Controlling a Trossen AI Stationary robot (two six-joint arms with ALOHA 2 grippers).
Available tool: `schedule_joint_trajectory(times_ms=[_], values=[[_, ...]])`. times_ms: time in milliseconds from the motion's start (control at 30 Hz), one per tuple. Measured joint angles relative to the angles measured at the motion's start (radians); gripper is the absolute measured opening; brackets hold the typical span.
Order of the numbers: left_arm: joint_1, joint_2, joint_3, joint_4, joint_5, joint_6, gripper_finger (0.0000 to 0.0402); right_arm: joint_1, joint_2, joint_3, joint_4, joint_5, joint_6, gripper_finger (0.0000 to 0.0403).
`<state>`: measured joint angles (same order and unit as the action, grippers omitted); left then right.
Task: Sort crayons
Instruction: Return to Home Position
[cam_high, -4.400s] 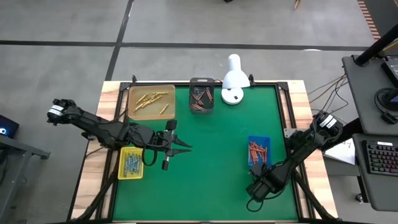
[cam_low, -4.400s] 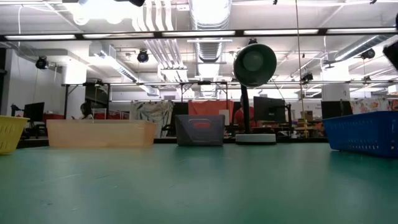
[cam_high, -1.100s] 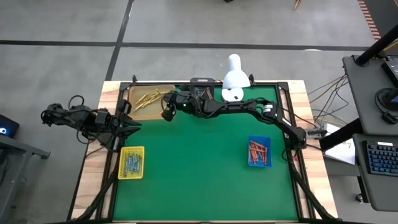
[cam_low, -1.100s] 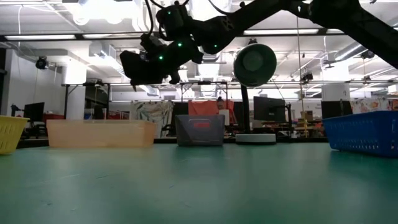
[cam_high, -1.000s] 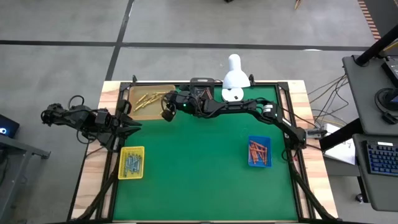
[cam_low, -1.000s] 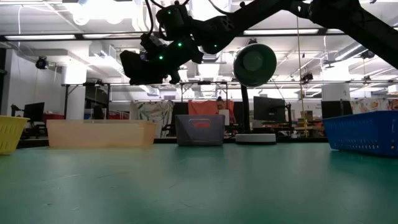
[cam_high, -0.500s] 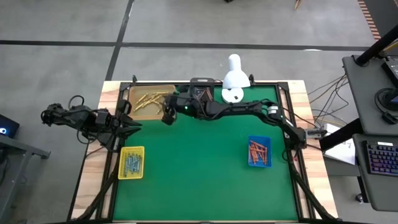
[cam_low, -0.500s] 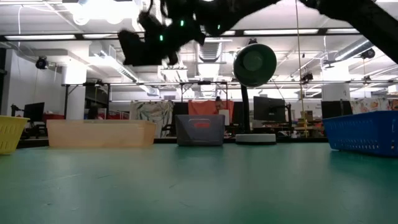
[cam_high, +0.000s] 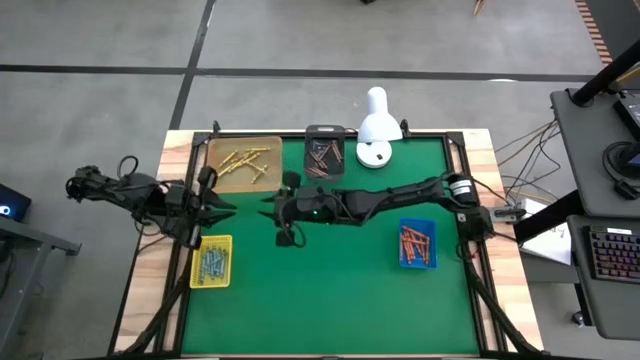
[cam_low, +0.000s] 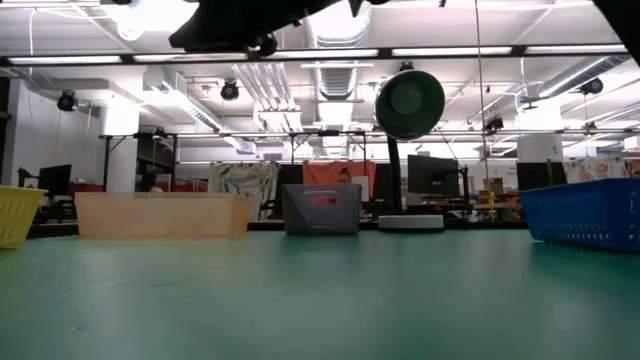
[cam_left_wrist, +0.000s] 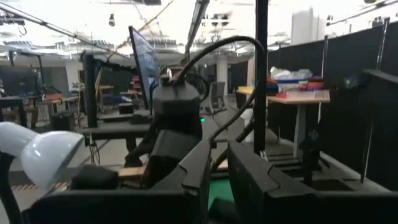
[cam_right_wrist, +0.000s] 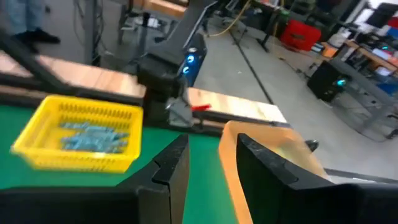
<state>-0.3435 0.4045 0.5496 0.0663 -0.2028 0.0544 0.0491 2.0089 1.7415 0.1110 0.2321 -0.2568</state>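
High view: the right gripper (cam_high: 268, 208) hangs just left of the table's (cam_high: 330, 290) middle. The crayons (cam_high: 242, 160) lie in trays (cam_high: 245, 139) at 11, 12, 4 and 8 o'clock.

Low view: its arm (cam_low: 225, 25) passes high at 11 o'clock.

Left wrist view: the left gripper (cam_left_wrist: 219, 155), at 6 o'clock, has fingers slightly apart.

Right wrist view: fingers (cam_right_wrist: 173, 168) slightly apart, empty. Better to retract toward 4 o'clock, high over the blue tray (cam_high: 416, 221).

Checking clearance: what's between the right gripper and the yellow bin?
Only bare green mat between the right gripper and the yellow bin, in the high view.
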Motion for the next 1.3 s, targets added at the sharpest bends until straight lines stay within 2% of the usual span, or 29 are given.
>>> schedule_joint_trajectory(times_ms=[167,467,667,800,1033,1300], values=[[0.000,0.035,-0.010,-0.002,0.000,-0.011,0.0039,0.030,-0.089,-0.156,0.064,-0.004,0.018,0.0115],[0.000,0.116,-0.010,-0.004,0.000,0.002,0.0039,0.049,-0.335,-0.554,0.279,-0.004,0.056,0.0112],[0.000,0.141,-0.010,-0.011,-0.041,0.060,0.0039,0.050,-0.516,-0.752,0.306,0.003,0.072,0.0104],[0.001,0.137,-0.010,-0.060,-0.105,0.086,0.0039,0.047,-0.639,-0.861,0.330,0.007,0.063,0.0102],[0.001,0.099,-0.010,-0.127,-0.105,0.095,0.0039,0.017,-0.842,-1.028,0.341,0.005,0.081,0.0099],[0.001,0.013,-0.010,-0.208,-0.105,0.082,0.0039,-0.016,-1.009,-1.167,0.343,0.005,0.081,0.0089]])
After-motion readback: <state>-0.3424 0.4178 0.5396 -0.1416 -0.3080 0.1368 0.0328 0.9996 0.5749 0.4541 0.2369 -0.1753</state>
